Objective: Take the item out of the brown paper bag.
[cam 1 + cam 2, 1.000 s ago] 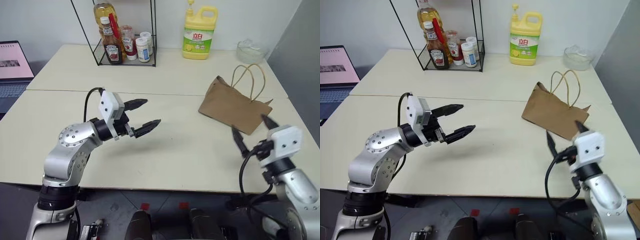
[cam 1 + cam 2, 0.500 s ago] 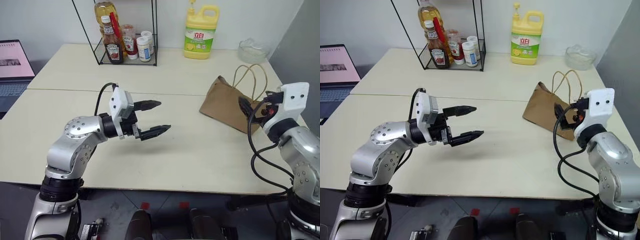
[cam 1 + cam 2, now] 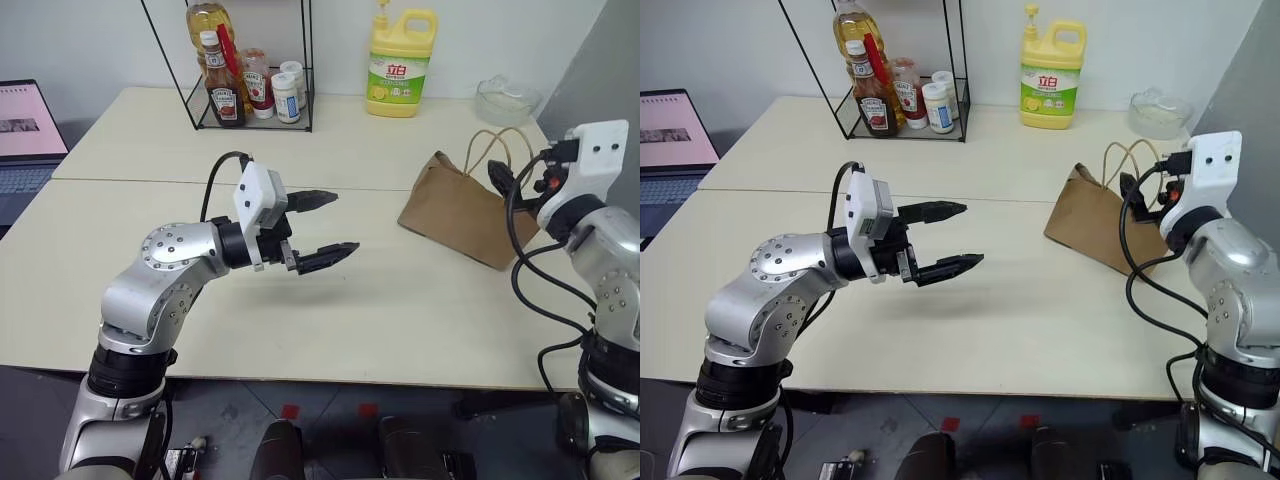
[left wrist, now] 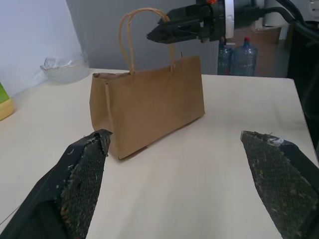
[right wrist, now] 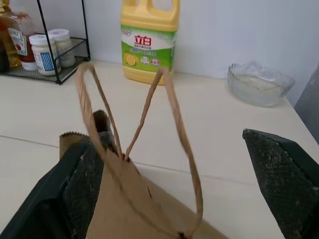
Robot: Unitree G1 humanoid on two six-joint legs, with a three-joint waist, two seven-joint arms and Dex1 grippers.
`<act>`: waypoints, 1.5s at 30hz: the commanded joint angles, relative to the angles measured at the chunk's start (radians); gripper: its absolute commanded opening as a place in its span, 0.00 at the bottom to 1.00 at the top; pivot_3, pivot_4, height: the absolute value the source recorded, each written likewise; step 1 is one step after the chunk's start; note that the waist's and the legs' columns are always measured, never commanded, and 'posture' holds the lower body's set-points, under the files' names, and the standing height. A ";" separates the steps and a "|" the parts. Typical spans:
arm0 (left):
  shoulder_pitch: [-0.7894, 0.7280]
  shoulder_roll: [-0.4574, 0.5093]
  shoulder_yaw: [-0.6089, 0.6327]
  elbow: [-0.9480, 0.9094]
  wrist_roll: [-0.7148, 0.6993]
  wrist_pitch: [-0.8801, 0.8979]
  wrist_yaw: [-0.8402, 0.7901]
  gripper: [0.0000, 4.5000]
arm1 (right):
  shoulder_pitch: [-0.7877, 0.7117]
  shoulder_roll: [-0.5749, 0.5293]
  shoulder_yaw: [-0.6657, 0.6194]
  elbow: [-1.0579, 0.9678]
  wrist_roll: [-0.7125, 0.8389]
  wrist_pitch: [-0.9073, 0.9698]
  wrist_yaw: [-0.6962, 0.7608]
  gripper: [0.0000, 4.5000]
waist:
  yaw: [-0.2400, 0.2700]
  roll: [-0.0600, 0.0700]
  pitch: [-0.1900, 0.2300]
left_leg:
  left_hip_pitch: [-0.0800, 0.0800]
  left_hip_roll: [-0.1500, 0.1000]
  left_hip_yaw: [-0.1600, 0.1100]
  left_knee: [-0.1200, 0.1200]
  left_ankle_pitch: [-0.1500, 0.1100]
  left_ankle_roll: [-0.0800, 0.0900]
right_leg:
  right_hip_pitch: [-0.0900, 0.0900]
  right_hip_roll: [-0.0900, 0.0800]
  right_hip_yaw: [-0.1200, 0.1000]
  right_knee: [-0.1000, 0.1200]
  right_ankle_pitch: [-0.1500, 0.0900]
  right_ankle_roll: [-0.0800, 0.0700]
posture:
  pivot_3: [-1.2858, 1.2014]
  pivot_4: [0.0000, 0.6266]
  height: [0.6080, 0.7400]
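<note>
While the bag waits on the bench, here is how things stand.

What changed: the right hand (image 3: 497, 176) has come up from low by the near edge of the bench and now sits by the bag's handles (image 5: 149, 107). The left hand (image 3: 322, 224) has slid a little toward the bag.

What that means: I think the robot is getting ready to open the bag. Nothing has been taken out yet.

Right hand: wide open, holding nothing. Its fingers (image 5: 82, 191) sit on each side of the handles, not touching them as far as I can tell.

Left hand: wide open, holding nothing. It points at the bag from well apart, over the middle of the bench.

The bag (image 3: 458, 213): plain brown paper, wider than tall, with two thin tan loops on top. It stands on the right part of the bench (image 3: 380, 300), a bit crumpled, its top almost closed.

The drink bottle: I cannot see it. I guess it is inside the bag.

Behind: a yellow jug (image 3: 399, 62) near the wall.
</note>
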 commanded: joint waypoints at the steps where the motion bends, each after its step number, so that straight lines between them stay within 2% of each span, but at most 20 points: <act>1: -0.016 0.009 0.010 -0.002 -0.002 -0.022 -0.017 1.00 | -0.041 -0.020 -0.011 0.006 0.013 -0.020 0.015 0.96 | 0.000 0.000 0.000 | 0.000 0.000 0.000 0.000 0.000 0.000 | 0.000 0.000 0.000 0.000 0.000 0.000 | 0.52 0.24 1.00; 4: -0.014 0.013 0.014 0.007 0.003 -0.031 -0.027 1.00 | -0.070 -0.031 -0.006 0.033 0.020 -0.013 0.034 0.79 | 0.000 0.000 0.000 | 0.000 0.000 0.000 0.000 0.000 0.000 | 0.000 0.000 0.000 -0.001 0.000 0.000 | 0.52 0.24 1.00; 13: 0.018 0.046 0.036 0.038 0.025 -0.077 -0.056 1.00 | -0.129 -0.093 0.029 0.077 0.053 0.025 0.113 0.05 | 0.000 0.000 0.000 | 0.000 0.000 0.000 -0.001 0.000 0.000 | 0.000 0.000 0.000 -0.001 0.000 0.000 | 0.52 0.24 1.00; 14: 0.020 0.049 0.037 0.042 0.027 -0.082 -0.057 1.00 | -0.134 -0.100 0.034 0.083 0.055 0.027 0.121 0.01 | 0.000 0.000 0.000 | 0.000 0.000 0.000 -0.001 0.000 0.000 | 0.000 0.000 0.000 -0.002 0.000 0.000 | 0.52 0.24 1.00; 23: 0.026 0.103 0.075 0.115 0.043 -0.115 -0.078 1.00 | -0.253 -0.247 0.192 0.212 0.014 -0.101 0.343 0.01 | -0.001 0.000 0.001 | -0.002 0.000 0.001 -0.001 0.000 0.000 | -0.002 0.000 0.000 -0.004 0.000 0.000 | 0.52 0.24 1.00; 28: 0.076 0.164 0.118 0.135 0.028 -0.096 -0.113 1.00 | -0.367 -0.305 0.331 0.374 -0.088 -0.346 0.531 0.01 | -0.009 0.002 0.002 | -0.005 0.000 0.002 -0.002 0.000 0.000 | -0.006 -0.001 0.001 -0.004 0.000 0.000 | 0.52 0.24 1.00; 32: 0.118 0.203 0.156 0.143 0.005 -0.066 -0.134 1.00 | -0.436 -0.289 0.382 0.459 -0.133 -0.472 0.618 0.01 | -0.017 0.001 0.002 | -0.007 0.001 0.002 -0.002 0.000 0.000 | -0.007 -0.001 0.000 -0.004 0.000 0.000 | 0.52 0.24 1.00; 36: 0.186 0.246 0.187 0.124 -0.006 -0.047 -0.159 1.00 | -0.500 -0.242 0.414 0.510 -0.160 -0.522 0.651 0.01 | -0.022 0.002 0.002 | -0.007 0.001 0.003 -0.002 0.000 0.000 | -0.008 -0.001 0.000 -0.004 0.000 0.000 | 0.52 0.24 1.00; 45: 0.300 0.277 0.252 0.070 -0.042 0.008 -0.149 1.00 | -0.654 -0.080 0.480 0.651 -0.226 -0.629 0.689 0.01 | -0.025 0.002 0.003 | -0.008 0.001 0.004 -0.002 0.000 0.000 | -0.012 -0.001 0.001 0.002 0.000 -0.001 | 0.52 0.24 1.00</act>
